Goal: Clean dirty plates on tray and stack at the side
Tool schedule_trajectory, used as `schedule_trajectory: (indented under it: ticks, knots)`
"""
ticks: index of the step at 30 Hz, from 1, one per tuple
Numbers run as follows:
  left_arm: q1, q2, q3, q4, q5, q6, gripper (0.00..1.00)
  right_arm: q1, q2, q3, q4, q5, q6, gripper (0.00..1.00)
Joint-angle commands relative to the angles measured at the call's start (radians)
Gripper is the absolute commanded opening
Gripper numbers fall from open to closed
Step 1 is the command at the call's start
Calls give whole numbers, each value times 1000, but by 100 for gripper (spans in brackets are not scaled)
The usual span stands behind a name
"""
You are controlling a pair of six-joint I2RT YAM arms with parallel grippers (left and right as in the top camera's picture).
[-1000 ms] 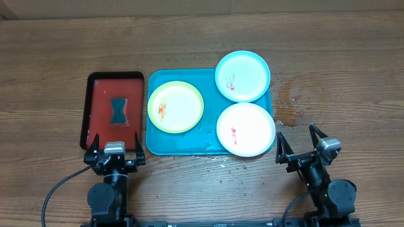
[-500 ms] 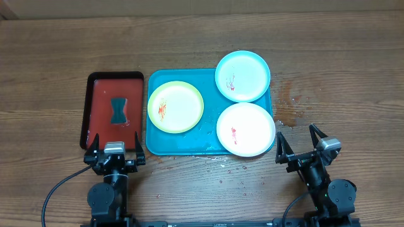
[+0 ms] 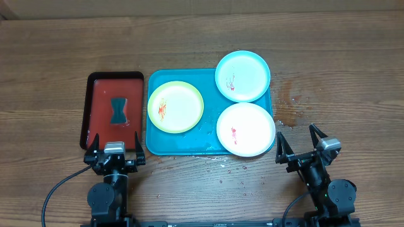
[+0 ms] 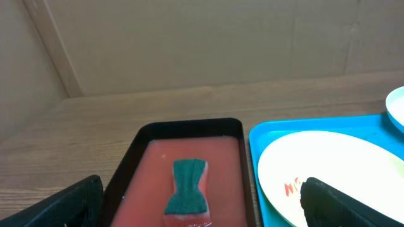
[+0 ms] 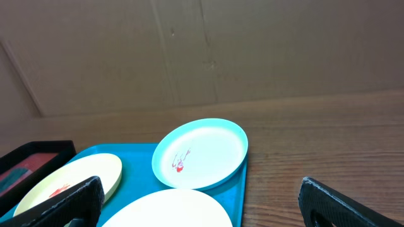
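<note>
The cyan-blue tray (image 3: 181, 143) holds three plates. The lime-green-rimmed plate (image 3: 175, 106) lies at its left with orange smears. The cyan-rimmed plate (image 3: 243, 75) lies at the back right, overhanging the rim, with a red smear. The white plate (image 3: 245, 129) lies at the front right with a red smear. My left gripper (image 3: 115, 149) is open and empty at the near end of the red tray. My right gripper (image 3: 303, 145) is open and empty, just right of the white plate. The right wrist view shows the cyan plate (image 5: 200, 153) and white plate (image 5: 167, 211).
A red tray with a dark rim (image 3: 89, 113) lies left of the blue tray and holds a dark green sponge (image 3: 118, 110), also seen in the left wrist view (image 4: 187, 187). Water drops and a wet patch (image 3: 291, 104) lie on the wooden table right of the blue tray.
</note>
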Motion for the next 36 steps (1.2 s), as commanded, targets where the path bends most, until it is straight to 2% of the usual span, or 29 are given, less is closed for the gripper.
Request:
schedule_trajectory:
  ticks: [1,7,20,23,28,36]
  knots:
    - [6,-11,-4,3,11,12,100,-1,-6,-10,6,10,0,100]
    - [6,-11,-4,3,11,12,100,-1,-6,-10,-2,100,0,100]
    - [6,-11,-4,3,23,10,100,-2,-6,-10,-3,117,0,100]
    - [5,-11,-4,4,84,-43,100,-2,-5,-10,-4,98,1,100]
    - [5,-11,-4,6,112,-218,100,-2,-5,-10,-4,98,1,100]
    - [5,-11,25,-5,310,-227,100,-2,-5,6,-27,100,0,100]
